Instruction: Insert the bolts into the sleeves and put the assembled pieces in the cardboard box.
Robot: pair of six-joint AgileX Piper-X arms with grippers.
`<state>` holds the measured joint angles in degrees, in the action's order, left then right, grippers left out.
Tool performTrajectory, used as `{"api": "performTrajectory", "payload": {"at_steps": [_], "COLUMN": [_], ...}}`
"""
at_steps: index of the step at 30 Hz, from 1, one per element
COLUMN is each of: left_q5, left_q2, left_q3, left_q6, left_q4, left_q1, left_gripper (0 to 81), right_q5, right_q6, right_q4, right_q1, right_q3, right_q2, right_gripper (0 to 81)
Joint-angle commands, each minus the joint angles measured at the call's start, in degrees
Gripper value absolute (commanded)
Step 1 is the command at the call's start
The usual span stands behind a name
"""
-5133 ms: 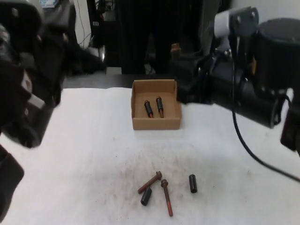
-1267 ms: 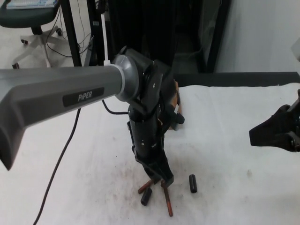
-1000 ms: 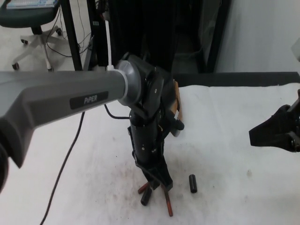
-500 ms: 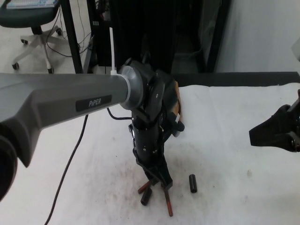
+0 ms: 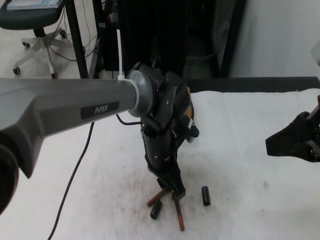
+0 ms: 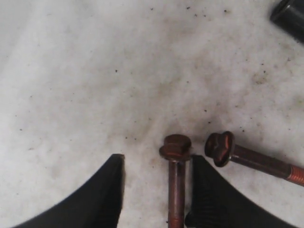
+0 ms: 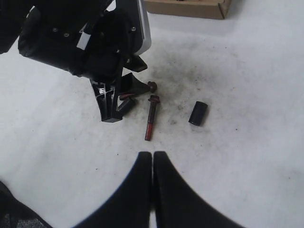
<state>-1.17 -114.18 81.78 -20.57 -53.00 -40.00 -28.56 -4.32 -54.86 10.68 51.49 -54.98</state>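
My left gripper (image 6: 157, 157) hangs open just above the white bench, with a rusty bolt (image 6: 175, 180) lying between its fingers. A second bolt (image 6: 251, 160) lies close beside it, heads near each other. In the high view the left gripper (image 5: 173, 191) stands over both bolts, with one black sleeve (image 5: 156, 209) at their near side and another sleeve (image 5: 205, 195) to the right. The cardboard box (image 5: 188, 107) is mostly hidden behind the left arm. My right gripper (image 7: 152, 156) is shut and empty, held off to the right (image 5: 270, 141), facing the second bolt (image 7: 150, 118) and a sleeve (image 7: 197, 113).
The white bench cover is stained dark around the bolts. The long grey left arm link (image 5: 60, 110) crosses the left half of the high view. The box edge (image 7: 190, 7) lies beyond the parts in the right wrist view. An office chair (image 5: 30, 20) stands behind the bench.
Since the earliest frame the left arm has come down over the bolts, hiding the box. Over the last second its gripper shifted only slightly. The right arm has moved back to the right since the earliest frame.
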Motion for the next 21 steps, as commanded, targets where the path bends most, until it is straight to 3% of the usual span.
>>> {"api": "performTrajectory", "payload": {"at_steps": [1,21], "left_q5": [0.11,-0.14], "left_q2": [0.03,0.03], "left_q3": [0.4,-4.61], "left_q6": [-0.26,-0.26], "left_q4": [-0.63,5.75], "left_q1": [-0.23,-0.23], "left_gripper": [40.9,40.9], "right_q5": [-0.71,-0.71], "right_q6": [1.56,1.6], "right_q4": [-0.17,-0.17], "right_q1": [-0.28,-0.28], "right_q3": [0.0,0.0], "right_q2": [0.52,0.52], "right_gripper": [0.8,0.8]}}
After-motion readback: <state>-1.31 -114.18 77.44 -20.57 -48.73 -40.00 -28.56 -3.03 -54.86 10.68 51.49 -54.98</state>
